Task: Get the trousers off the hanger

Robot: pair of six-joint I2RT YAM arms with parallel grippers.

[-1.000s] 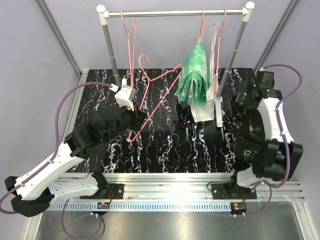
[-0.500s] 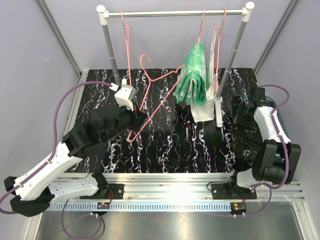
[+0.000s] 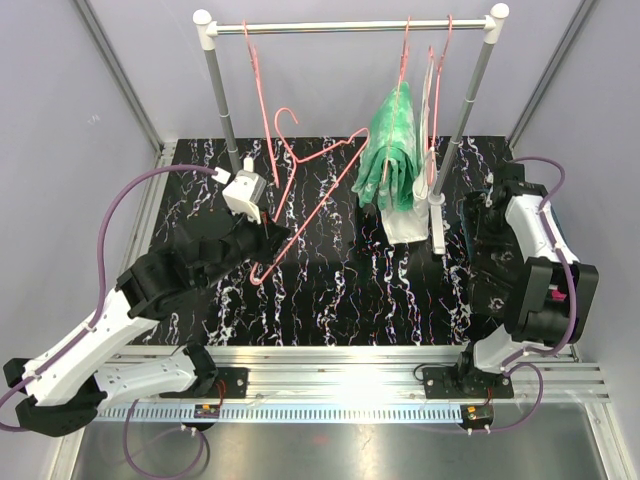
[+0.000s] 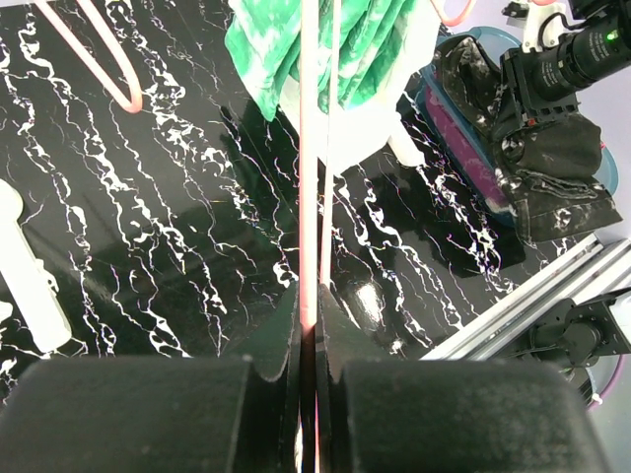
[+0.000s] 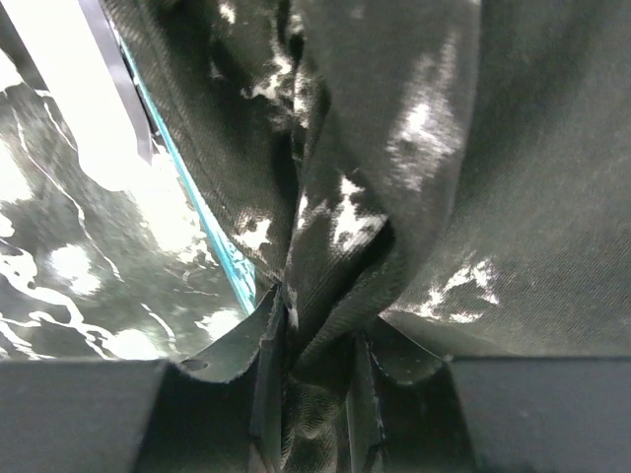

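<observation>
Two claws were clamped: the left claw (image 4: pixel 308 301) on a pink hanger (image 4: pixel 309 148), the right claw (image 5: pixel 311 330) bunching a fold of seemingly soft, limp black trousers (image 5: pixel 414 148) at the counter's (image 3: pixel 330 290) right edge.

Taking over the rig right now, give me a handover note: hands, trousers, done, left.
Left hand: shut on a bare pink hanger, held off the rail.
Right hand: shut on the black pair, at the bin on the right.
Magenta pair: in the bin, under the black pair.
Green pair: hanging on the rail.
Done: two pairs off their hangers.
Left: release the black pair, set the hanger down, take off the green pair.
</observation>
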